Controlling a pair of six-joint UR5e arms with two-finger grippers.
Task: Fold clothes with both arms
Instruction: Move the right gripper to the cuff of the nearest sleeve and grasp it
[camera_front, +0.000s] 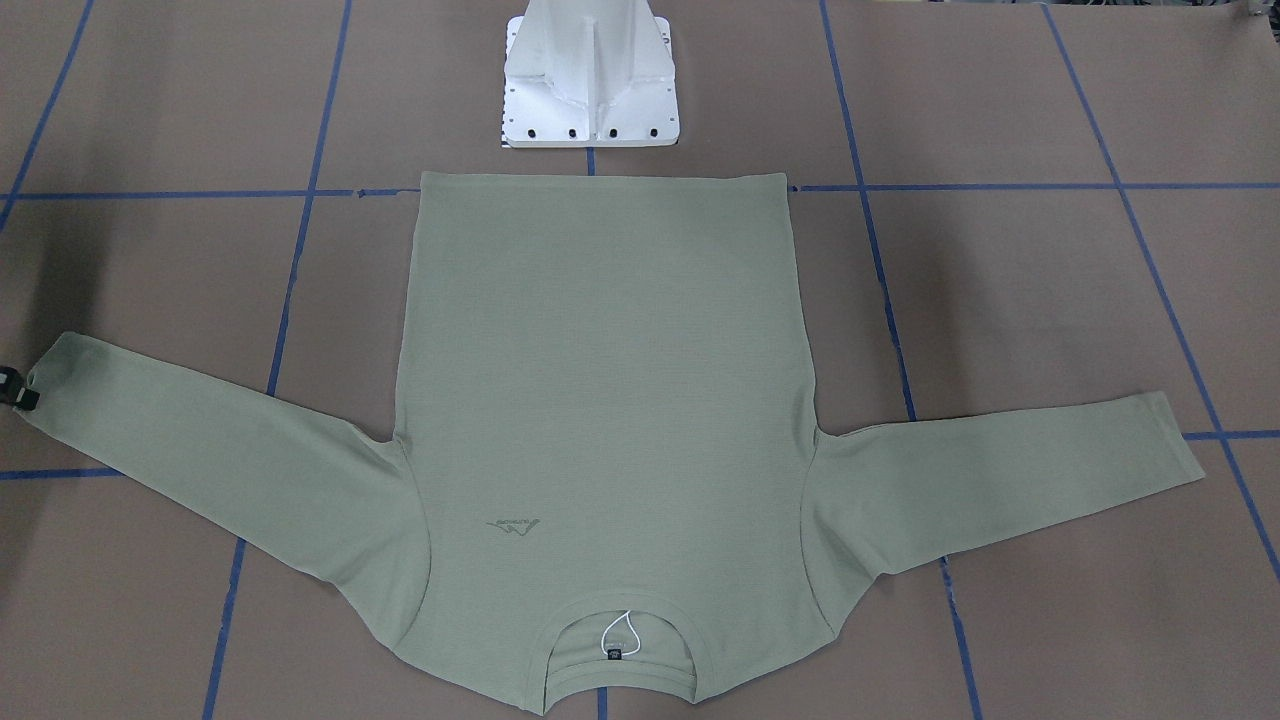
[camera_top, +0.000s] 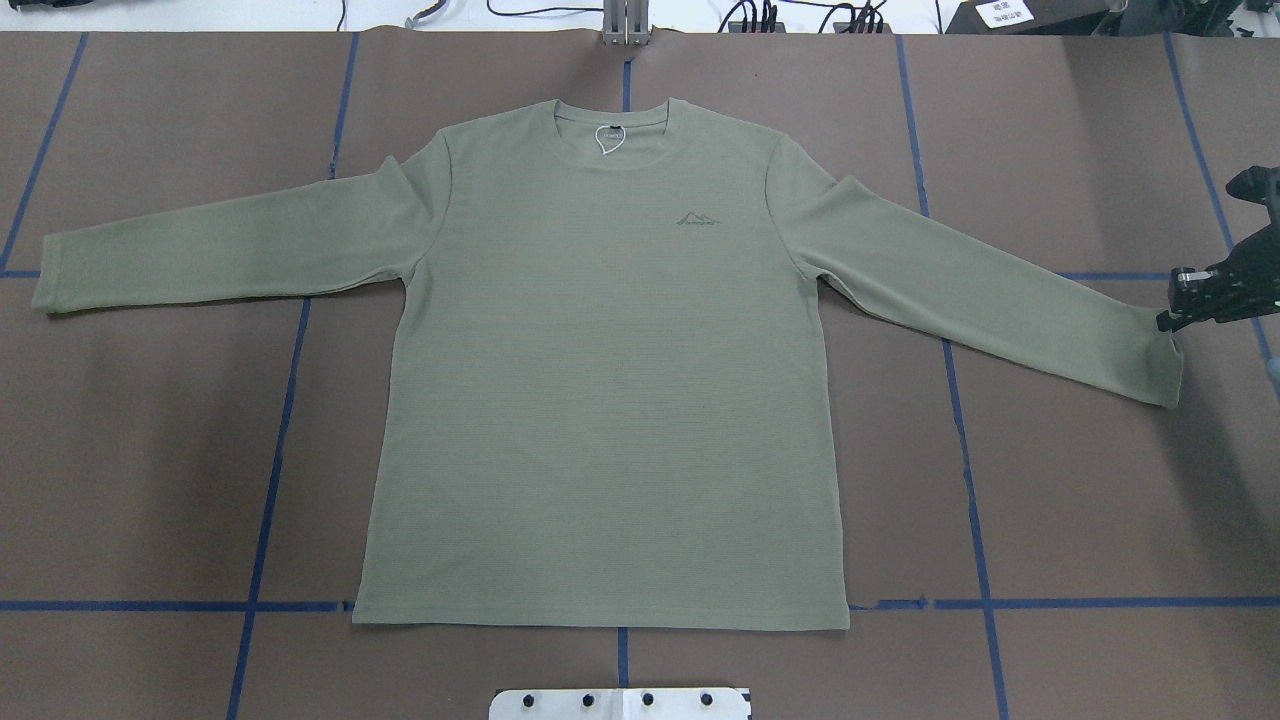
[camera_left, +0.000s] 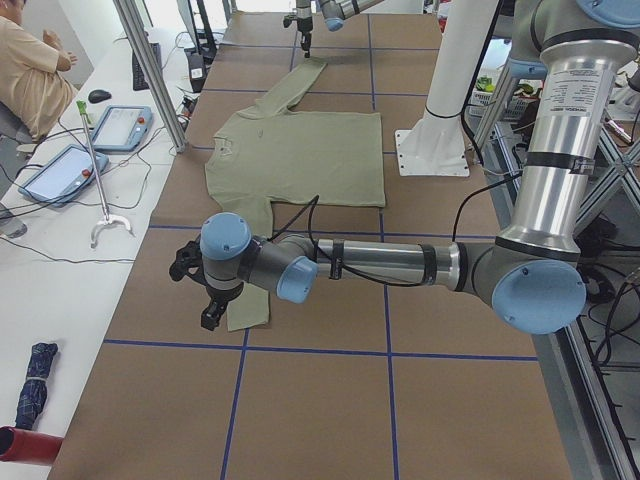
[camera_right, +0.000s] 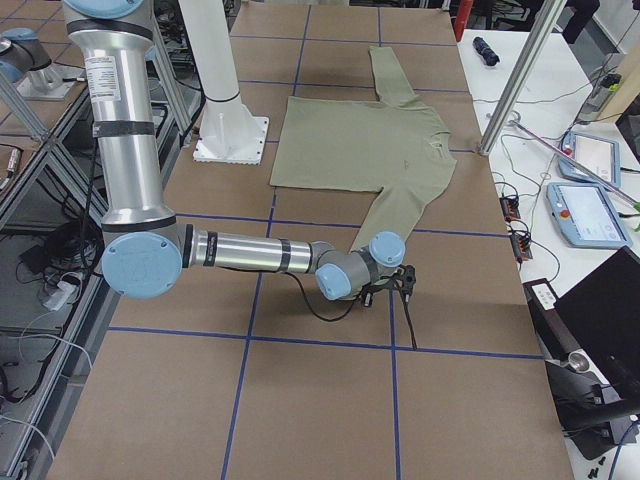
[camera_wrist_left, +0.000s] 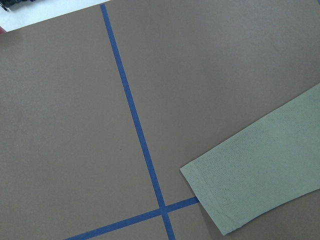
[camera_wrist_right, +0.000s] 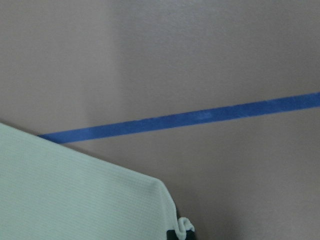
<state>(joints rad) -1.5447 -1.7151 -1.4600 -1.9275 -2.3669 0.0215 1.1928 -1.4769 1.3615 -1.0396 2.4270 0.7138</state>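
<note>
The sage-green shirt (camera_top: 600, 380) lies flat and front-up on the brown table, collar away from the robot and both sleeves spread out. My right gripper (camera_top: 1172, 320) is down at the cuff of the sleeve on my right; it also shows at the left edge of the front view (camera_front: 22, 392). The right wrist view shows a curl of that cuff (camera_wrist_right: 184, 225) pinched against a dark fingertip. My left gripper (camera_left: 210, 315) hovers over the other cuff (camera_wrist_left: 235, 200), with no fingers in its wrist view. I cannot tell whether it is open or shut.
The white pedestal base (camera_front: 590, 80) stands just behind the shirt's hem. Blue tape lines (camera_top: 270, 450) grid the table. In the left view a side bench holds two pendants (camera_left: 120, 125), an aluminium post (camera_left: 150, 70) rises beside it, and a person (camera_left: 25, 70) sits there.
</note>
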